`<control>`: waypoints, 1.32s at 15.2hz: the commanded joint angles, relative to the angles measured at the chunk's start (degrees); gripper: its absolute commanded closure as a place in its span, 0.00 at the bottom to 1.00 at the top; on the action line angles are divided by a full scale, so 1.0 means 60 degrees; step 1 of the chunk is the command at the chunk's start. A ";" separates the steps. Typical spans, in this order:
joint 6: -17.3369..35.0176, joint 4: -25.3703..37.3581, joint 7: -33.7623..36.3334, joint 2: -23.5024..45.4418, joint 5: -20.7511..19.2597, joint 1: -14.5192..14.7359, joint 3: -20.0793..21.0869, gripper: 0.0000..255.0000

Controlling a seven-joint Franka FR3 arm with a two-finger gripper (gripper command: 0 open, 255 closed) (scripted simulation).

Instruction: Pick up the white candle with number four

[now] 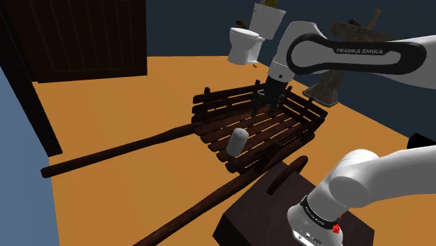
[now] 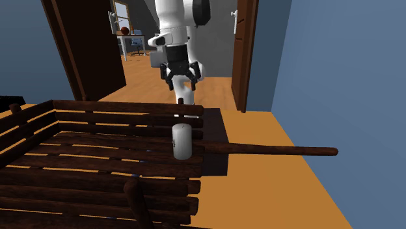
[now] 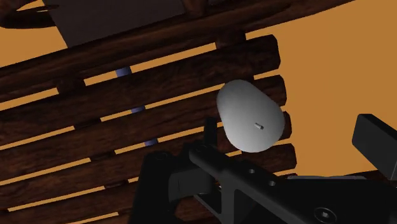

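Note:
The white candle (image 1: 237,141) stands upright on the slatted bed of a dark wooden cart (image 1: 279,126), near the end where the long shafts begin. I see no number on it. My black gripper (image 1: 267,105) hangs open above the cart bed, up and to the right of the candle in the shoulder view, and holds nothing. In the second exterior view the gripper (image 2: 182,81) is above and behind the candle (image 2: 181,141), clear of it. From the wrist, the candle's rounded top and wick (image 3: 250,116) lie ahead of the gripper (image 3: 267,167), and its fingers stand wide apart.
The cart's raised side rails (image 1: 220,96) enclose the bed, and two long shafts (image 1: 119,155) run over the orange floor. A white toilet (image 1: 246,42) and a grey-brown object (image 1: 335,73) stand behind. My dark stand (image 1: 272,210) is beside the cart. A doorway (image 2: 215,39) is behind the arm.

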 commanded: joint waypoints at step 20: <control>0.5141 -0.0993 0.3196 0.3796 0.0998 -0.0899 0.0512 1.00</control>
